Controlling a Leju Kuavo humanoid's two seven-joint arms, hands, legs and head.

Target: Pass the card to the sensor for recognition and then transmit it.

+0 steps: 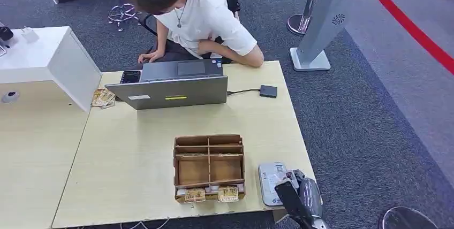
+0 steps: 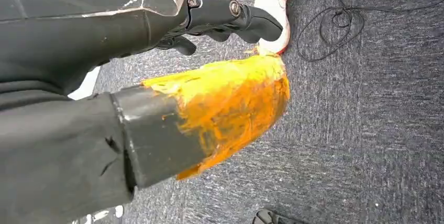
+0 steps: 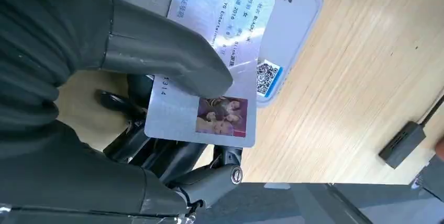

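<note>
Holding the card (image 3: 209, 72) over the sensor (image 3: 293, 30), right hand (image 3: 157, 103) pinches it.

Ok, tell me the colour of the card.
Silvery grey card, small colour photo; clearest in the right wrist view.

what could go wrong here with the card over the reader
The right hand holds the card mainly under its thumb, over the sensor; the grip looks shallow, so the card might slip. The sensor sits near the table edge, so a nudge could push it off.
</note>
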